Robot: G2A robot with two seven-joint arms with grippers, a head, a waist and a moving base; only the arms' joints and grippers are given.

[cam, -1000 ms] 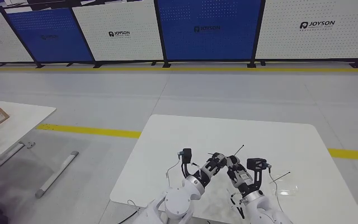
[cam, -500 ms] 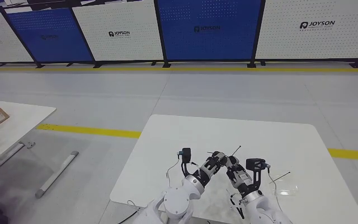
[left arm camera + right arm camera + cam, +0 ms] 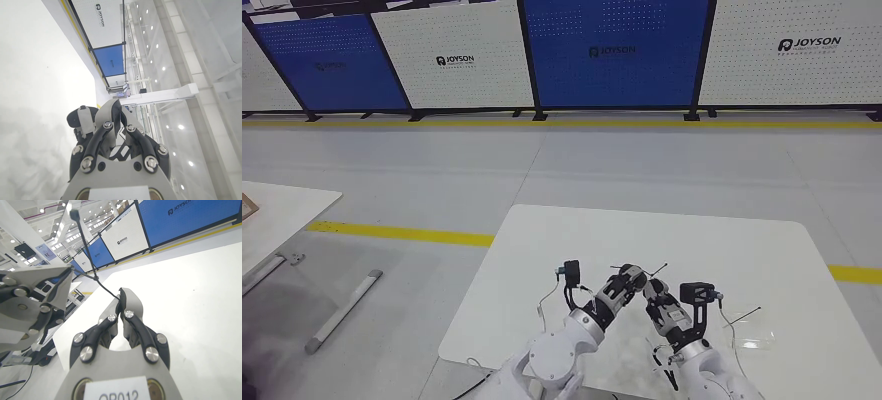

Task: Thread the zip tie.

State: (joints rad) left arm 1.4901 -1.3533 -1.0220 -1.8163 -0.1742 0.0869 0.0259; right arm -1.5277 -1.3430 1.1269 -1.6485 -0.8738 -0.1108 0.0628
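Observation:
A thin black zip tie (image 3: pixel 105 289) is stretched between both grippers above the white table (image 3: pixel 722 240). My right gripper (image 3: pixel 119 298) is shut on one end of it. From there the strap runs to a small junction (image 3: pixel 96 278). One strand rises from the junction to a thick end (image 3: pixel 74 214), and another goes to my left gripper (image 3: pixel 69 268), which is shut on it. In the left wrist view the left gripper (image 3: pixel 120 113) has its pads pressed together. In the top view the left gripper (image 3: pixel 630 277) and right gripper (image 3: pixel 650 290) nearly touch, with the zip tie's tip (image 3: pixel 662 265) sticking out beyond them.
Another black zip tie (image 3: pixel 742 316) lies on the table to the right of the arms, next to a clear plastic bag (image 3: pixel 757 343). The table's far half is bare white surface. A second table's corner (image 3: pixel 282 215) stands at the far left.
My left gripper has risen slightly, both grippers still holding the zip tie. Its free tip has moved left and a little lower in the top view.

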